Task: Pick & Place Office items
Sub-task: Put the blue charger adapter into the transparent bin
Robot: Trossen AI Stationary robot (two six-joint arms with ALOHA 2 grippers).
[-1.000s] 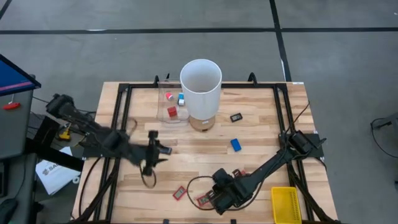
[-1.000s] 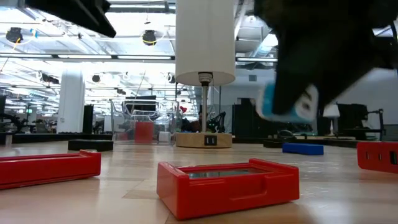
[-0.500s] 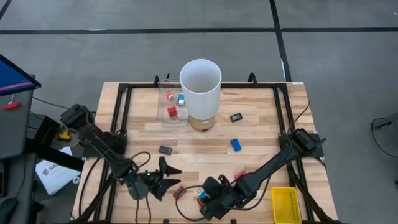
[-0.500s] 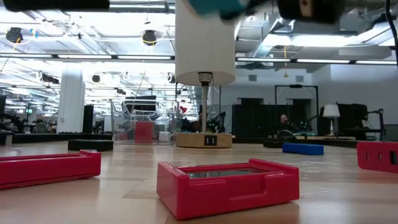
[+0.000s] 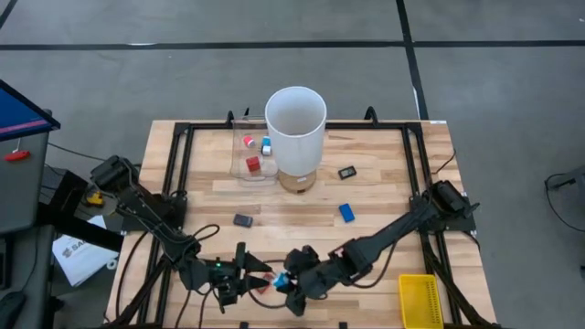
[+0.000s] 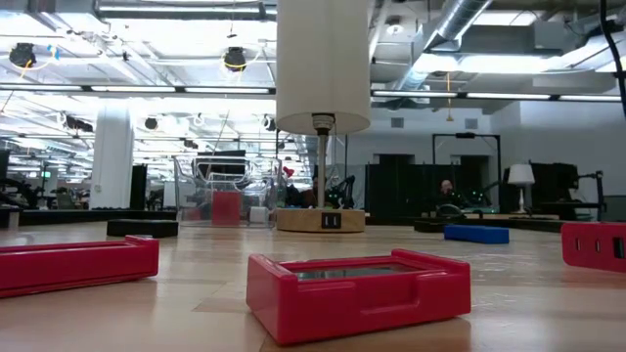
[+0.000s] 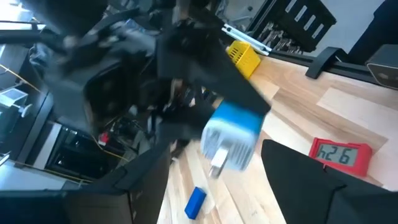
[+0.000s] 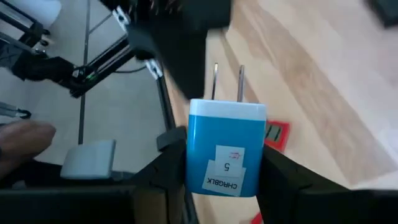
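My right gripper [image 5: 291, 278] hovers near the table's near edge, shut on a blue wall charger [image 8: 226, 149] with two metal prongs. My left gripper [image 5: 245, 274] is open just to its left and faces it. In the left wrist view the charger [image 7: 231, 138] hangs ahead of my spread fingers, apart from them. A red flat clock piece [image 7: 341, 154] lies on the wood, and more red pieces [image 6: 357, 291] lie near the near edge. A blue block [image 5: 347, 212] and two black pieces [image 5: 242, 220] lie farther up the table. My right gripper pinches the blue charger between its two fingers, one on each side of the body [image 8: 194, 163]. Its prongs [image 8: 227, 79] point away from the wrist, toward my left gripper. The fingers come slanting down from the table's right. The charger is lifted clear of the table.
The tall white cylinder [image 5: 295, 135] stands at the far middle. Beside it is a clear box [image 5: 251, 157] with small red and blue pieces in it. The yellow mesh basket [image 5: 419, 300] sits at the near right corner. Black frame rails [image 5: 179, 174] run along the table's sides.
My left gripper has moved from the table's left middle toward the near edge, and a black piece now lies where it was. My right gripper has risen with the blue charger, out of the low view, and has moved left toward my left gripper.
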